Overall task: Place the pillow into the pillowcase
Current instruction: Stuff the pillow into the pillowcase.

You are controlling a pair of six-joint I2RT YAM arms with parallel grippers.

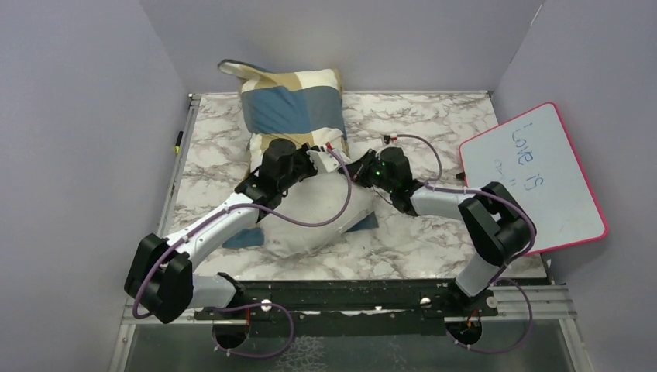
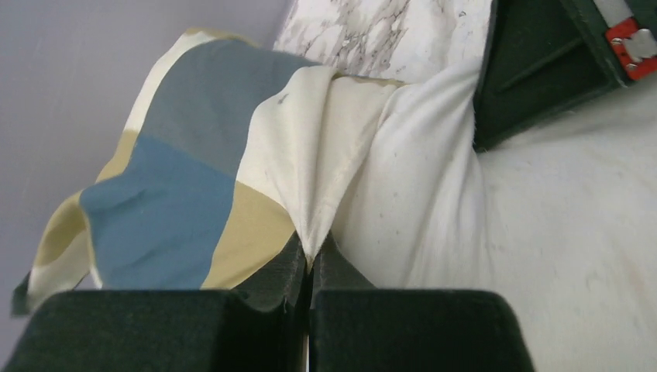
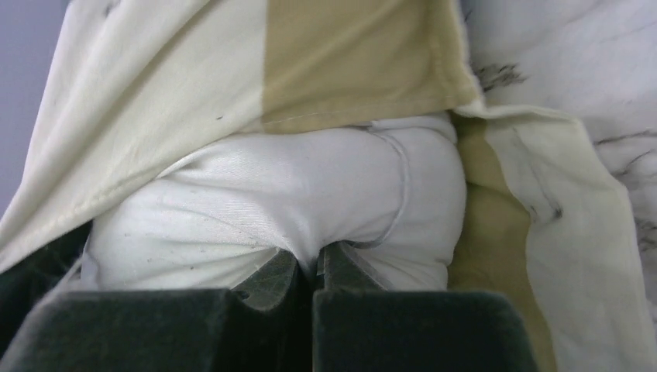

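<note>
Half-sheathed pillow [image 3: 294, 194], apparently nipped by right pincer [image 3: 316, 267]; left pincer [image 2: 310, 260] pinches pillowcase [image 2: 178, 178] hem.

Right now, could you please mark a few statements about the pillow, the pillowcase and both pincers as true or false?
1. The left pincer is shut on the pillowcase. True.
2. The right pincer hangs open. False: it is shut on the white fabric of the pillow.
3. The pillow is wholly inside the pillowcase. False: its near end lies bare.
4. A pink-rimmed whiteboard sits at the right side of the table. True.
</note>
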